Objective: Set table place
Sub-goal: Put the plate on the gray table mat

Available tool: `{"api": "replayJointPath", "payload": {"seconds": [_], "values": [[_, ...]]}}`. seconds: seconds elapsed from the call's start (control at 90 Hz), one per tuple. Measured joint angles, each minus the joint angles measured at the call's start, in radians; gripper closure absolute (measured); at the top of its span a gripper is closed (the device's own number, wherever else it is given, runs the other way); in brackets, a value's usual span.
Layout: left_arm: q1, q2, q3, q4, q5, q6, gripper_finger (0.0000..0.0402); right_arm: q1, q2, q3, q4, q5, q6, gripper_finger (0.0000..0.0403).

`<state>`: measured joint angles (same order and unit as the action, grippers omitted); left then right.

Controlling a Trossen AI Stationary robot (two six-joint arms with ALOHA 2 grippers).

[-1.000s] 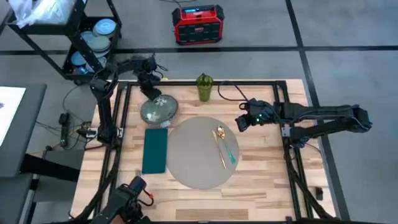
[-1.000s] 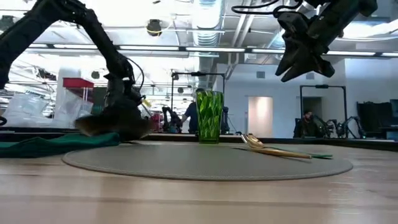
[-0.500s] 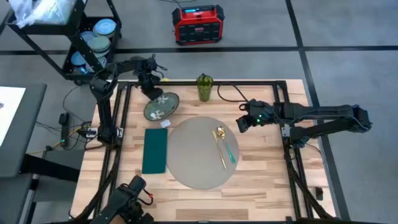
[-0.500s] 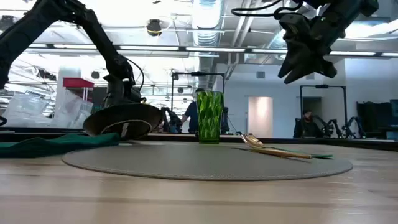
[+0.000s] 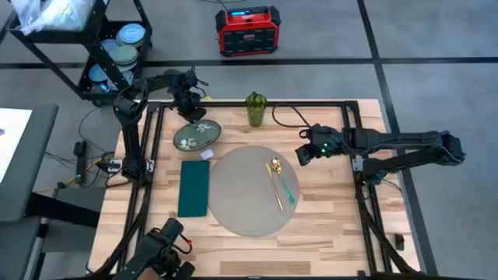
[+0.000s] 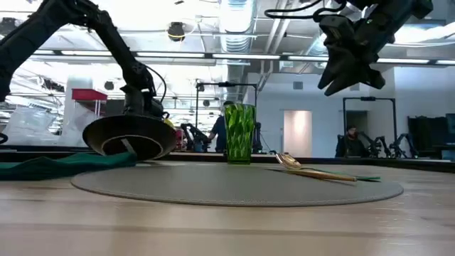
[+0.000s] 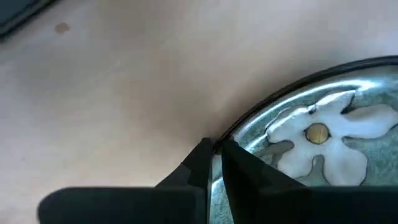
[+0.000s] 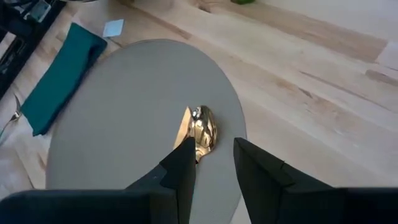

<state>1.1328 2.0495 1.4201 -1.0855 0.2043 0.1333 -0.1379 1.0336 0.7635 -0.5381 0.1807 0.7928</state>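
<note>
The green floral plate [image 5: 196, 136] is at the far left of the table [image 5: 327, 225], beyond the teal napkin [image 5: 194, 188]. My left gripper [image 5: 191, 115] is shut on it. The plate [image 6: 129, 136] is tilted, its dark underside showing in the low view. The round grey placemat [image 5: 249, 198] lies mid-table with a gold knife [image 5: 274, 166] and a green-handled spoon [image 5: 289, 190] on its right part. My right gripper [image 8: 211, 163] hovers open above the spoon's bowl [image 8: 203, 127], high off the table [image 6: 346, 60]. My left gripper pinches the plate's rim [image 7: 219, 140] at its far edge between its two fingers [image 7: 200, 163], one on the flowered inner face and one outside. The fingers come from above and the far side. The plate is raised and tilted; whether its lowest edge touches the table I cannot tell.
A green glass [image 5: 256, 109] stands at the far edge, between the two arms. A small pale card [image 5: 205, 155] lies by the napkin's far end. Black rails [image 5: 366, 194] frame the table. A wire cart with dishes [image 5: 117, 50] stands beyond the far left corner.
My left gripper has raised the plate by its far rim: it lay low on the table and now stands tilted, higher, shifted slightly toward the table's left edge. My right gripper has kept still.
</note>
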Motion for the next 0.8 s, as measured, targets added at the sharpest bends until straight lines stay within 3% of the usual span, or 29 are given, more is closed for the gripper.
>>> {"api": "replayJointPath", "payload": {"seconds": [0.2, 0.344, 0.422, 0.689, 0.8], "values": [[0.000, 0.003, 0.047, 0.062, -0.021, 0.000, 0.0397, 0.000, 0.000, 0.000, 0.000, 0.000, -0.016, 0.0304], [0.000, 0.003, 0.077, 0.121, -0.129, -0.005, 0.0400, 0.000, 0.000, 0.000, 0.000, 0.001, -0.016, 0.0304], [0.003, 0.003, 0.077, 0.133, -0.133, -0.030, 0.0401, 0.000, 0.000, 0.000, 0.000, 0.001, -0.015, 0.0304], [0.009, 0.002, 0.077, 0.105, -0.121, -0.022, 0.0401, 0.001, 0.000, 0.000, 0.000, 0.002, -0.016, 0.0304], [0.049, 0.002, 0.077, 0.127, -0.004, -0.049, 0.0400, 0.002, 0.000, 0.000, 0.000, 0.001, -0.024, 0.0304]]}}
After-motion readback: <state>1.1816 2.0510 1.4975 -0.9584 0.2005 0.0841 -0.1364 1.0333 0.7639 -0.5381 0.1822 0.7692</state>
